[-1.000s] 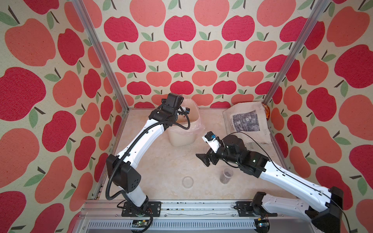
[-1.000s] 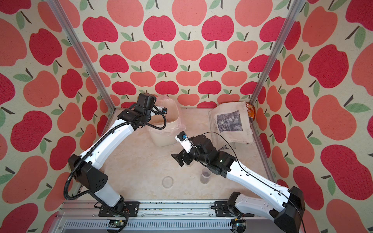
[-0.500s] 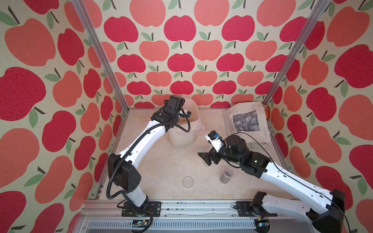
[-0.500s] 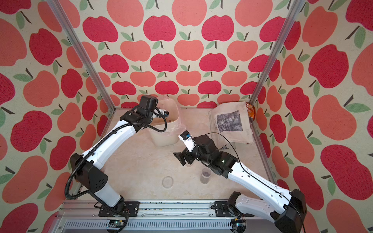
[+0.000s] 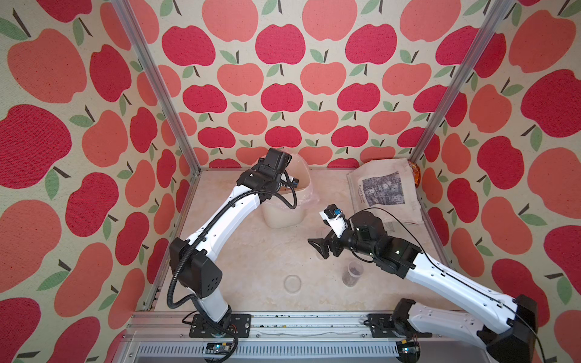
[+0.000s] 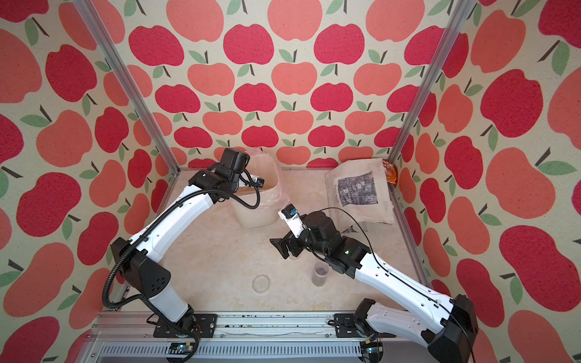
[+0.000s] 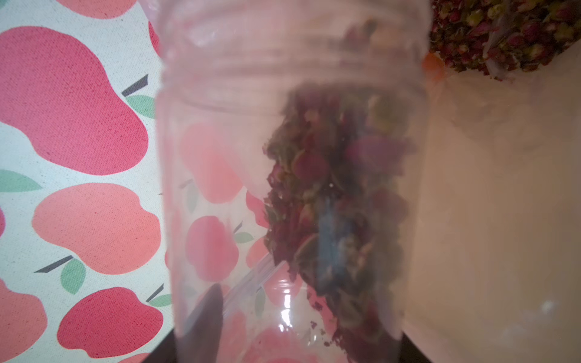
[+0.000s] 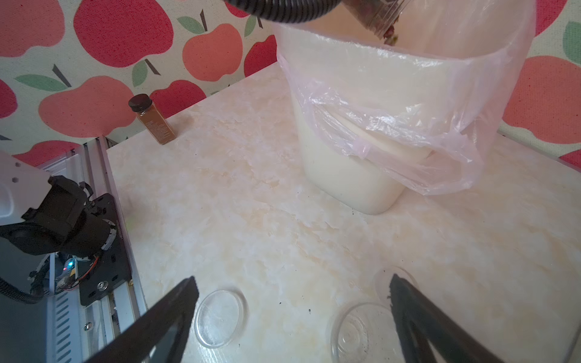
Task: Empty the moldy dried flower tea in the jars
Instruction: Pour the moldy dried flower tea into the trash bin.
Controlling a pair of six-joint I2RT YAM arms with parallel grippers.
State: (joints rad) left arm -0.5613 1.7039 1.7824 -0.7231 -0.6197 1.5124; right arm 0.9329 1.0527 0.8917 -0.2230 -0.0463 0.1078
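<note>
Red-and-coral apple-print walls [image 5: 279, 47], cream bin [image 5: 283, 217], marbled beige tabletop [image 5: 251, 257], clear jar [image 7: 220, 188], dark maroon-green tea [image 7: 339, 188]

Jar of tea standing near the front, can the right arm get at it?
Probably yes: the right gripper is open and empty, and the jar stands upright close by with nothing over it.

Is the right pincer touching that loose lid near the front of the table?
Apart. In a top view the open right pincer hangs farther back than the lid, with bare table plainly showing between them.
</note>
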